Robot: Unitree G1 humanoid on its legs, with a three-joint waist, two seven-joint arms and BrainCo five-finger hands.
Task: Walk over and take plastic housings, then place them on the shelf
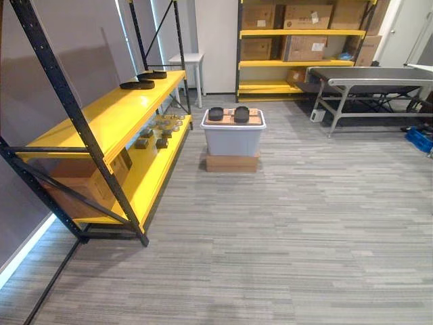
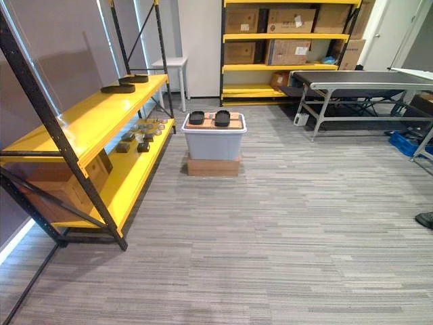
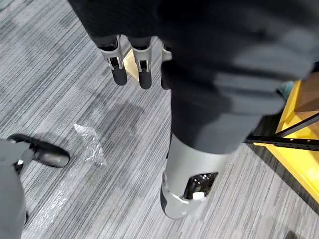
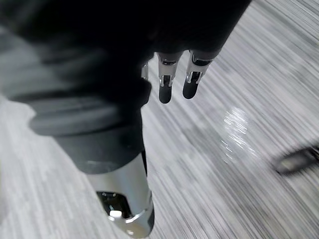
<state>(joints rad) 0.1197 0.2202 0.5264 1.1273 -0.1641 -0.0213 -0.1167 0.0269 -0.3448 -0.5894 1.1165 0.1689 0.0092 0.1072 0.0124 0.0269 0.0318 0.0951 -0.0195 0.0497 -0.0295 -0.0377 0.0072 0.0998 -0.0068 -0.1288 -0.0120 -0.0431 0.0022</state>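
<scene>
While my left hand (image 3: 118, 67) and right hand (image 4: 165, 84) hang over the floor (image 1: 304, 237) with fingers straight and loose, holding nothing, I judge I am at the walking step. Two black plastic housings (image 1: 241, 114) sit side by side on top of the grey bin (image 1: 233, 141) ahead, well apart from me. Next I need to approach the bin squarely, stop within reach, take a housing and carry it to the yellow shelf (image 1: 101, 115) on my left, where two similar dark pieces (image 1: 137, 84) lie.

Yellow shelf (image 1: 101, 118), blk housings (image 1: 241, 114), grey bin (image 1: 233, 141), striped grey carpet (image 1: 304, 237).
</scene>
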